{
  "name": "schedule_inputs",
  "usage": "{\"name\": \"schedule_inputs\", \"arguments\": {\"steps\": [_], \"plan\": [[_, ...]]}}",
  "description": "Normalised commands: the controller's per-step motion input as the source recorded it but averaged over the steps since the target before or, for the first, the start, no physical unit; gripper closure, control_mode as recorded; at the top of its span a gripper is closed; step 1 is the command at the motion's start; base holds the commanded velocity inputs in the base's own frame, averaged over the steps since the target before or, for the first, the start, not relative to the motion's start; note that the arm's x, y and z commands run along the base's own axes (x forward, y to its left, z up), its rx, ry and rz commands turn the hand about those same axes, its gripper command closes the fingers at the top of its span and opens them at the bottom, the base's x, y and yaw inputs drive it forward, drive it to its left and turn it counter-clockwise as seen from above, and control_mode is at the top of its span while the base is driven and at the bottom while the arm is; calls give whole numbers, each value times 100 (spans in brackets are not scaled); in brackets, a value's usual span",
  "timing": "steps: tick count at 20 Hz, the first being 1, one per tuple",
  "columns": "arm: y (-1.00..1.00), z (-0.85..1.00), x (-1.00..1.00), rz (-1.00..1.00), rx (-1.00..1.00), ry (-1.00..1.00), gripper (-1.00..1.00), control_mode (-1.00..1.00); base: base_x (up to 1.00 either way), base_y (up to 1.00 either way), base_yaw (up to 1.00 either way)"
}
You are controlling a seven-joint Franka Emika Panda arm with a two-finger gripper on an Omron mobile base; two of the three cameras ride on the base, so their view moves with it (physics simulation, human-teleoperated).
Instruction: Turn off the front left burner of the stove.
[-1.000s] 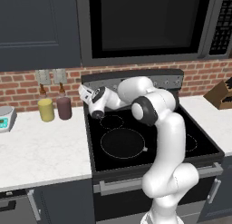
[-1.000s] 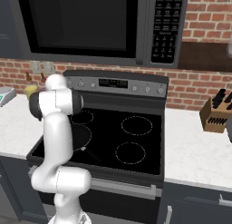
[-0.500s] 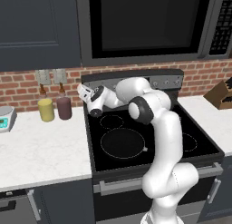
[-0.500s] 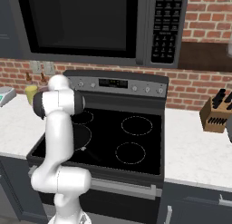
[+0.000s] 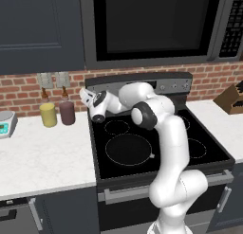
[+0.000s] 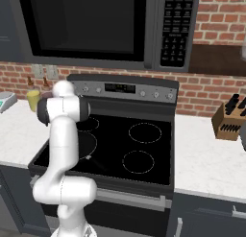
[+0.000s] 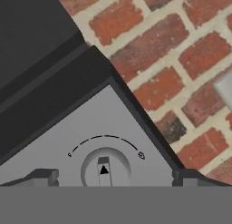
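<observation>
Since the earlier pictures the arm has swung a little further left and back, so the gripper [image 5: 90, 101] now sits closer to the left end of the stove's [image 5: 156, 148] back panel; nothing else in the kitchen has shifted. Its jaws stand wide apart and hold nothing. In the hand view the two dark fingertips [image 7: 45, 177] flank a round grey knob [image 7: 105, 169] on the grey panel [image 7: 54, 141], not touching it. The knob carries a small black triangle mark, with a thin dial arc drawn above it.

On the front left burner [image 5: 128, 149] stands a black pan, its rim the largest white circle on the black glass, near the front edge on the stove's left side, with a small white mark where its handle joins. Three smaller rings lie behind and beside it. The panel at the back has a row of small knobs and a digital display [image 6: 119, 88].

White counter [image 5: 40, 155] runs on both sides of the stove. To the left stand a yellow jar [image 5: 48, 114] and a dark red jar [image 5: 67, 112], close together, with a small scale [image 5: 4, 122] further left. A knife block [image 6: 227, 121] sits on the right counter. A dark microwave [image 6: 96, 25] hangs above, against a red brick wall [image 7: 172, 60].
</observation>
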Motion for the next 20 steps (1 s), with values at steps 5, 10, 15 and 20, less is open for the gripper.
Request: {"name": "schedule_inputs", "arguments": {"steps": [5, 10, 15, 20], "plan": [[0, -15, 8, 0, 0, -3, -100, -100, 0, 0, 0], [0, -9, 11, 0, 0, -1, -100, -100, 0, 0, 0], [0, -5, 9, 0, 0, -1, -100, -100, 0, 0, 0], [0, -7, 7, 0, 0, -1, -100, -100, 0, 0, 0]]}}
